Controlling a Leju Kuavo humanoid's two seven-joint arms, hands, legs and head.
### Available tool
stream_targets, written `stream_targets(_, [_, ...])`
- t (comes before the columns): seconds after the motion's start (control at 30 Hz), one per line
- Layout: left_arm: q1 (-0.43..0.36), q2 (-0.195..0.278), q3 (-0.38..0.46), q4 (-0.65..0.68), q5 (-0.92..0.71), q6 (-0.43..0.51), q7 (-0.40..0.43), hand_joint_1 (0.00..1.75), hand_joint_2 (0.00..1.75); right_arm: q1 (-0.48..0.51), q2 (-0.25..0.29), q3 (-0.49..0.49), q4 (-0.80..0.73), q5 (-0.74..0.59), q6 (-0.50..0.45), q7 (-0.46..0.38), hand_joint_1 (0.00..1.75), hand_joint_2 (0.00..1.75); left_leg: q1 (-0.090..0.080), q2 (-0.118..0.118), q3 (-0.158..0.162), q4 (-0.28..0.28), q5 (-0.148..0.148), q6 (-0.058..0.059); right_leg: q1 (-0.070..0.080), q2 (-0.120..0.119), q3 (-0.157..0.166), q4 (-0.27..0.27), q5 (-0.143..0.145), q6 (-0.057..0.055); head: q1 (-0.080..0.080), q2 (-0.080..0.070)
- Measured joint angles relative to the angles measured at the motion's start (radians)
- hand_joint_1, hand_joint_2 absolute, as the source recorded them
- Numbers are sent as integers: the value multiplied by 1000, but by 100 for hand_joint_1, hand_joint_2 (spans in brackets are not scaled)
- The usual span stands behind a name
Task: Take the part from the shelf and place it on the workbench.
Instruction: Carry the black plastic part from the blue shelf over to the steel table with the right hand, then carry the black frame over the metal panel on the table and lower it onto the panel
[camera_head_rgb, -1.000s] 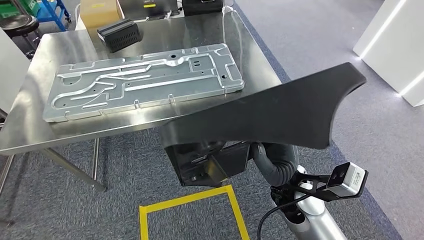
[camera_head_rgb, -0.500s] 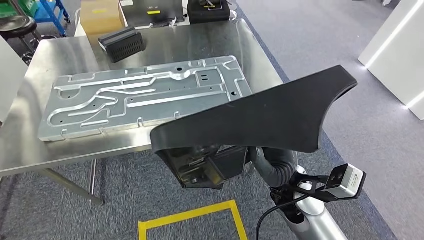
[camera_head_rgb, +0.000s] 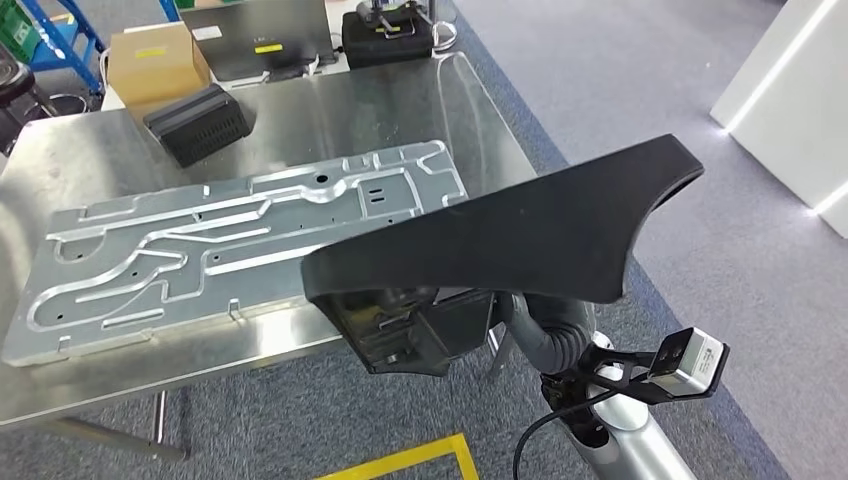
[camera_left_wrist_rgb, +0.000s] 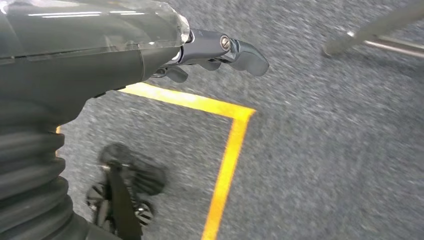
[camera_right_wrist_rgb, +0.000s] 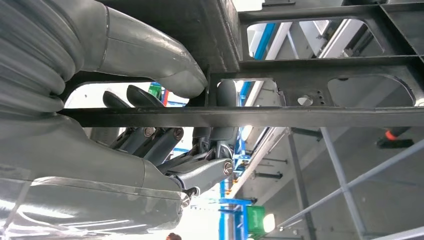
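A large black moulded part (camera_head_rgb: 520, 235), broad and flat with a flared tail, rides in the air just short of the steel workbench (camera_head_rgb: 470, 110), carried by the robot's right hand (camera_right_wrist_rgb: 165, 135). Seen from the wrist, that hand's dark fingers (camera_right_wrist_rgb: 150, 140) are hooked through the open ribbed frame on the part's underside, with the thick grey thumb (camera_right_wrist_rgb: 165, 60) pressing a crossbar from the opposite side. The framework gives the fingers something to close around, which the smooth top face would not. The part is held roughly level, its flat face uppermost and above the fingers, probably so it can go down flat on the bench.

Beyond the fingertips, across the near edge of the bench, a long stamped metal plate (camera_head_rgb: 230, 240) already takes up much of the surface; the part's leading edge overlaps it in the head view, though whether it hangs over the bench yet I cannot tell. Farther off sit a small black finned box (camera_head_rgb: 195, 125), a cardboard carton (camera_head_rgb: 155, 60) and a dark case (camera_head_rgb: 390, 30).

The left hand (camera_left_wrist_rgb: 215, 50) hangs low at the robot's side over grey carpet, carrying nothing, its fingers curled loosely inward, near a corner of yellow floor tape (camera_left_wrist_rgb: 232, 135).

By the look of it the fetch from the shelf is done and the placing remains: the part must clear the bench edge and find room beside or over the plate.
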Motion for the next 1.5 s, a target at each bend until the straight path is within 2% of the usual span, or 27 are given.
stream_targets(0.07, [2, 0, 0, 0, 1, 1, 0, 0, 175, 1, -2, 1, 4, 0, 0, -3, 175, 175, -7, -2, -1, -79, 128, 9, 3, 4, 18, 4, -23, 6, 0, 0])
stream_targets(0.1, [3, 1, 0, 1, 2, 1, -1, 0, 175, 2, -3, 1, 6, 2, 0, -6, 175, 175, -10, -4, -3, -93, 159, 12, 3, 6, 19, 5, -30, 11, 0, 0])
stream_targets(0.2, [1, 1, 0, 1, 4, 0, -4, 0, 175, 3, -12, 1, 7, 20, -3, -25, 175, 175, -8, -4, 10, -104, 157, 24, 0, 4, 20, 13, -50, 29, 0, 0])
stream_targets(0.23, [0, 1, 0, 1, 4, -1, -5, 0, 175, 2, -15, 0, 6, 30, -7, -32, 175, 175, -5, -4, 17, -110, 156, 29, -1, 1, 10, 37, -66, 35, 0, 0])
stream_targets(0.27, [-1, 1, 0, 1, 4, -3, -7, 0, 175, 1, -18, -1, 3, 41, -11, -38, 175, 175, -3, -3, 24, -115, 154, 33, -4, -2, -14, 85, -90, 40, 1, 0])
stream_targets(0.33, [-2, 0, 0, 1, 5, -9, -11, 0, 175, -3, -23, -8, -5, 67, -26, -39, 175, 175, -3, -3, 32, -117, 147, 37, -11, -5, -96, 221, -141, 49, 1, 0])
stream_targets(0.37, [-2, 0, 0, 1, 7, -12, -13, 0, 175, -9, -25, -14, -8, 84, -36, -32, 175, 175, -3, -3, 35, -116, 143, 37, -16, -6, -136, 275, -150, 53, 1, 0])
stream_targets(0.4, [-2, -1, 0, 1, 9, -15, -15, 0, 175, -19, -27, -22, -10, 103, -47, -18, 175, 175, -2, -3, 39, -116, 138, 35, -20, -7, -160, 295, -139, 57, 1, 0])
stream_targets(0.43, [-2, -3, 0, 1, 11, -17, -17, 0, 175, -38, -27, -33, -9, 121, -60, 3, 175, 175, -2, -4, 45, -115, 133, 34, -23, -8, -165, 275, -106, 59, 1, 0])
stream_targets(0.5, [-4, -6, 0, 1, 12, -17, -22, 0, 175, -102, -28, -60, 7, 150, -86, 54, 175, 175, -1, -4, 57, -111, 121, 26, -29, -12, -127, 148, -10, 61, 1, 0])
stream_targets(0.57, [-9, -8, 1, 2, 13, -17, -27, 0, 175, -194, -26, -83, 50, 183, -109, 107, 175, 175, -3, -6, 59, -106, 111, 16, -28, -13, -90, 46, 41, 57, 0, 0])
stream_targets(0.67, [-17, -9, 1, 2, 17, -22, -35, 0, 175, -329, -20, -91, 135, 248, -120, 182, 175, 175, -4, -9, 57, -108, 108, -2, -23, -14, -84, 25, 42, 41, 0, 0])
stream_targets(0.73, [-17, -10, 1, 3, 21, -28, -37, 0, 175, -398, -7, -82, 185, 280, -125, 219, 175, 175, -2, -9, 49, -83, 88, -12, -24, -18, -81, 19, 44, 27, 0, 0])
stream_targets(0.77, [-17, -11, 1, 3, 23, -31, -38, 0, 175, -426, 1, -74, 207, 291, -130, 231, 175, 175, -1, -8, 32, -42, 63, -16, -24, -20, -80, 16, 44, 21, 0, 0])
stream_targets(0.83, [-17, -11, 2, 3, 27, -32, -38, 0, 175, -468, 17, -52, 253, 324, -150, 248, 175, 175, -1, -8, -32, 91, 1, -20, -20, -25, -77, 15, 41, 13, 0, 0])
stream_targets(0.87, [-16, -12, 3, 4, 29, -32, -38, 0, 175, -485, 25, -39, 280, 352, -166, 255, 175, 175, -1, -8, -63, 151, -19, -21, -18, -26, -76, 16, 40, 10, 0, 0])
stream_targets(0.9, [-16, -12, 4, 4, 30, -32, -38, 0, 175, -500, 34, -26, 309, 385, -186, 262, 175, 175, -1, -8, -82, 181, -20, -20, -15, -27, -75, 16, 38, 8, 0, 0])
stream_targets(0.93, [-15, -12, 5, 4, 30, -32, -38, 0, 175, -515, 42, -14, 337, 419, -206, 267, 175, 175, -1, -8, -83, 172, -3, -18, -13, -27, -74, 17, 37, 7, 0, 0])
stream_targets(1.0, [-15, -12, 5, 5, 29, -35, -41, 0, 175, -549, 61, 9, 390, 489, -246, 281, 175, 175, -2, -6, -33, 49, 71, -10, -10, -27, -71, 18, 35, 7, 0, 0])
stream_targets(1.07, [-17, -12, 5, 5, 25, -42, -45, 0, 175, -589, 80, 38, 447, 582, -291, 305, 175, 175, -6, -3, 18, -69, 122, 0, -5, -26, -71, 20, 33, 11, 0, 0])
stream_targets(1.13, [-20, -12, 5, 5, 18, -48, -46, 0, 175, -624, 101, 78, 510, 706, -337, 337, 175, 175, -11, -2, 29, -99, 129, 8, -3, -25, -73, 21, 33, 19, 0, 0])
stream_targets(1.23, [-28, -12, 5, 5, 12, -51, -46, 0, 175, -651, 131, 133, 587, 818, -369, 363, 175, 175, -4, -4, 32, -109, 138, 21, -4, -24, -81, 39, 19, 34, 0, 0])
stream_targets(1.3, [-33, -12, 4, 5, 12, -51, -46, 0, 175, -660, 144, 153, 620, 829, -375, 365, 175, 175, 0, -6, 34, -115, 142, 29, -8, -20, -125, 130, -31, 45, 1, 0])
stream_targets(1.37, [-34, -12, 4, 5, 11, -51, -46, 0, 175, -667, 150, 165, 647, 831, -379, 365, 175, 175, 0, -8, 34, -114, 141, 32, -14, -19, -193, 262, -82, 53, 1, 0])
stream_targets(1.4, [-34, -12, 4, 5, 11, -51, -46, 0, 175, -668, 153, 170, 658, 831, -379, 365, 175, 175, 0, -10, 34, -114, 140, 31, -17, -19, -216, 299, -86, 55, 1, 0])
stream_targets(1.43, [-33, -12, 4, 5, 11, -51, -45, 0, 175, -669, 154, 173, 668, 831, -379, 365, 175, 175, 0, -12, 35, -113, 139, 31, -19, -19, -222, 300, -71, 56, 1, 0])
stream_targets(1.5, [-33, -13, 4, 5, 11, -51, -45, 0, 175, -675, 158, 179, 682, 833, -379, 365, 175, 175, 1, -16, 38, -110, 134, 26, -23, -19, -180, 194, 1, 54, 1, 0])
